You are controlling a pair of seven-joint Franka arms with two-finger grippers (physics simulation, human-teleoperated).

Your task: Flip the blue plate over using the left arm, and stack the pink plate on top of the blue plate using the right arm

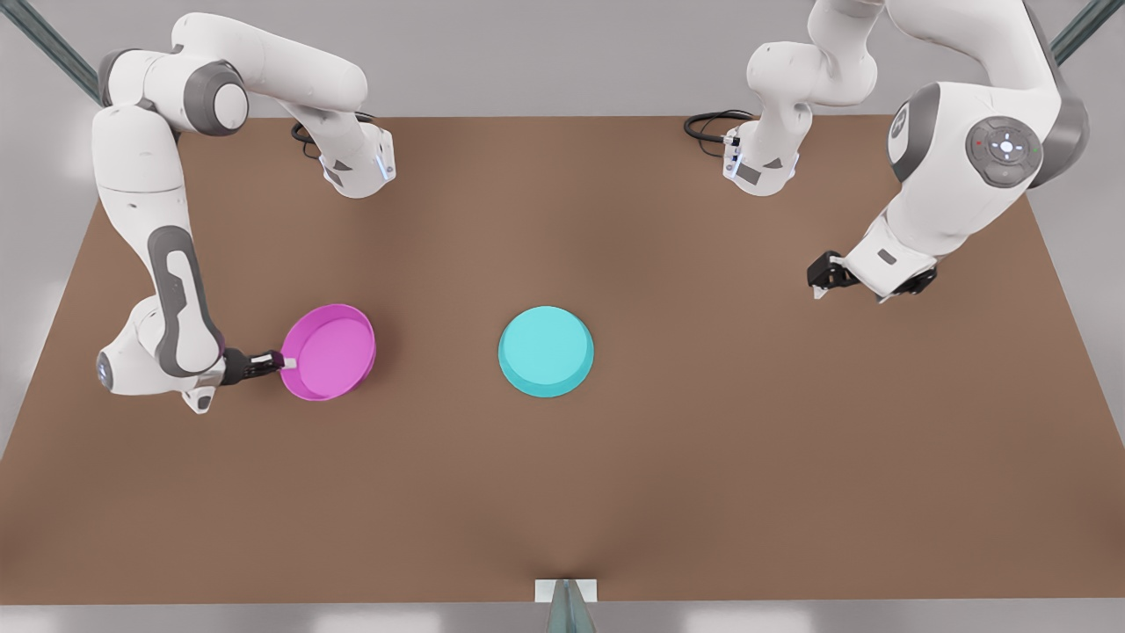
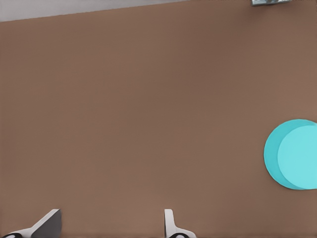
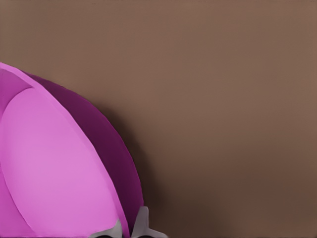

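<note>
Brown tabletop (image 1: 615, 492): right end effector (image 1: 283, 361) pinching tilted pink plate (image 1: 332, 352) by its stiff, probably light rim, blue plate (image 1: 545, 352) face-down mid-table, left end effector (image 1: 819, 280) spread, waiting.

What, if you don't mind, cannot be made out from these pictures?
- Blue plate: lies base up in the front view; its inside is hidden. The left wrist view's edge crops it.
- Pink plate: underside is hidden; the right wrist view's edge cuts it.
- Right gripper: jaws pinch the pink rim; contact is too small to judge.
- Left gripper: jaws open, finger bases cropped in its wrist view.
</note>
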